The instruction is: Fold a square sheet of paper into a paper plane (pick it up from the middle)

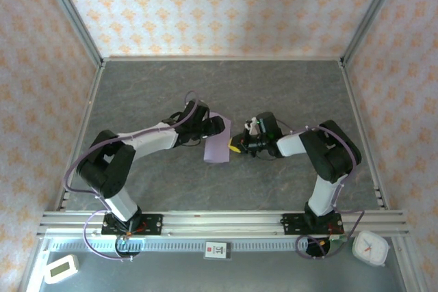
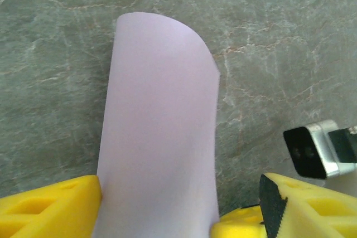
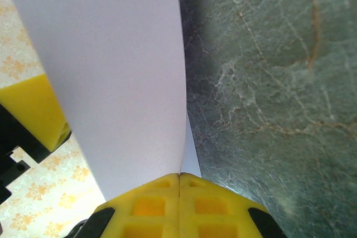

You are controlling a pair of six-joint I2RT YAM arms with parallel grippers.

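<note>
The square sheet of paper point(image 1: 219, 147) is lavender and hangs curved over on itself just above the grey table point(image 1: 226, 87), between the two arms. My right gripper point(image 1: 237, 146) point(image 3: 179, 176) is shut on the paper point(image 3: 111, 71), pinching one edge between its yellow fingertips. My left gripper point(image 1: 213, 128) point(image 2: 181, 210) stands open around the paper point(image 2: 159, 126). Its left finger point(image 2: 50, 207) touches the sheet, while the finger with the black pad point(image 2: 312, 202) stands apart from it. The right gripper's tips point(image 2: 240, 224) reach in at the sheet's right edge.
Patterned walls and metal frame posts close in the table on three sides. An aluminium rail point(image 1: 219, 222) carries both arm bases at the near edge. A white timer point(image 1: 60, 268) and a white clock point(image 1: 370, 247) lie in front of it.
</note>
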